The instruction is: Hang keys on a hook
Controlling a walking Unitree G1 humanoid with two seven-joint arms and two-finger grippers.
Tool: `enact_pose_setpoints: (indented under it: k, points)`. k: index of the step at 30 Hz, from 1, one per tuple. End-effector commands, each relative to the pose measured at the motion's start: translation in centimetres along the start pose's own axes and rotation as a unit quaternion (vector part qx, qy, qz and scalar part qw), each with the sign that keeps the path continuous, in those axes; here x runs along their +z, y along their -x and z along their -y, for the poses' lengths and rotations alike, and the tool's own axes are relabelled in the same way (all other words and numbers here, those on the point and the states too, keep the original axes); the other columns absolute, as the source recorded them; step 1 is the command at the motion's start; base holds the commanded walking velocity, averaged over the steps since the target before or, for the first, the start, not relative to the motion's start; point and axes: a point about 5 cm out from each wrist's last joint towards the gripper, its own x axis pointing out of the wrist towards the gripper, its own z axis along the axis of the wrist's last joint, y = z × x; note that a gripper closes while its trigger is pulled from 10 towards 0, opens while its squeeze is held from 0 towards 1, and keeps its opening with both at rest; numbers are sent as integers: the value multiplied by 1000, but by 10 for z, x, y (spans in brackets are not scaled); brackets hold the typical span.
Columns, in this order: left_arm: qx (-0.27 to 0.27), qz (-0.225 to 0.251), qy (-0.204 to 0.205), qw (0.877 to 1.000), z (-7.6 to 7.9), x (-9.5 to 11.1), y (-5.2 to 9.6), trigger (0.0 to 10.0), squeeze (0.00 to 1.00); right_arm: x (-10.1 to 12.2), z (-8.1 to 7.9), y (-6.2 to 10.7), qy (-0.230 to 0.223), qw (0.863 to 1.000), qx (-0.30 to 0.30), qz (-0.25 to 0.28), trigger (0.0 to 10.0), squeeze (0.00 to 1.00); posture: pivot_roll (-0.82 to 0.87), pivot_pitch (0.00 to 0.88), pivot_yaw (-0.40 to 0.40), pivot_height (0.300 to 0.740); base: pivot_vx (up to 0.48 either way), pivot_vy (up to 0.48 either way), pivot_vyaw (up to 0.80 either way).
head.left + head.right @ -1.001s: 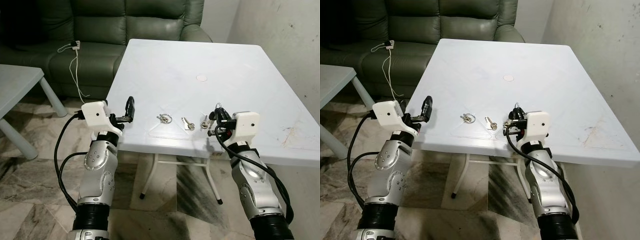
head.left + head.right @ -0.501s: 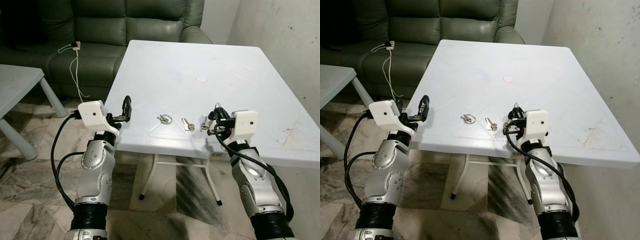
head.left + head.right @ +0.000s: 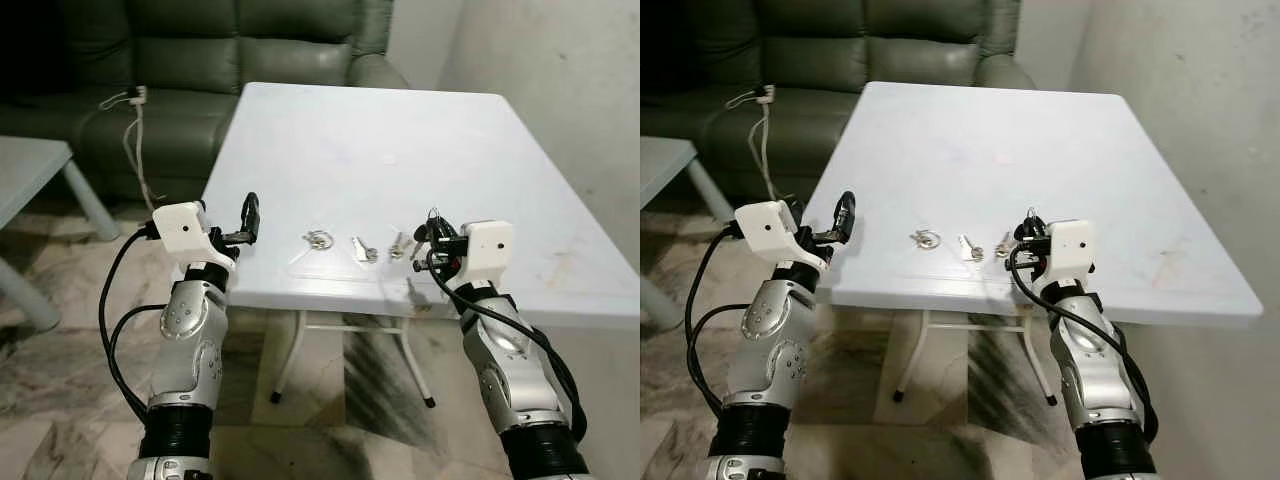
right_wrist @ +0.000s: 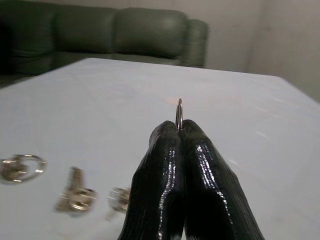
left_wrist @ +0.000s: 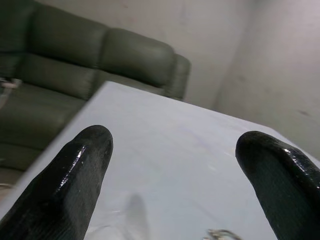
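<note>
Since a second ago the whole view has shifted: the camera has moved right a little and the table sits further left in frame, while my two arms keep much the same pose at its near edge. The key ring (image 4: 179, 114) I hold is pinched edge-on between the fingers of the right gripper (image 3: 432, 236), which are clenched tight on it, its thin loop poking up past the tips. That gripper hovers just over the near edge of the white surface (image 3: 420, 140). Just beside it, toward my left, lie three more pieces in a row along the edge: a small key (image 3: 398, 246) nearest the fingers, a second key (image 3: 361, 249) next, then a loose ring (image 3: 318, 239) farthest out. The row runs across the surface, side to side, so each lies left of the right gripper. The left gripper (image 3: 250, 218) waits at the left corner, its fingers spread wide and empty. Beyond stands a green sofa (image 3: 200, 60) with a white charger cable (image 3: 128, 130) on it. I see no hook yet, so I judge the carry comes next.
</note>
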Motion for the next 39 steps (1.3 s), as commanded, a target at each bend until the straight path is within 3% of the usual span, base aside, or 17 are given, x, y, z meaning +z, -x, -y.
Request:
enact_pose_setpoints:
  k: [1,39]
  points:
    - [-3,-4,2,1000,3,-1,-2,10000,0,3,5,-2,0,1000,-6,1,10000,0,-38,0,-65,740,0,0,-788]
    - [2,1,-9,1000,-1,4,-7,10000,0,5,7,-7,-6,1000,-15,-1,10000,0,-37,0,-48,740,0,0,-785]
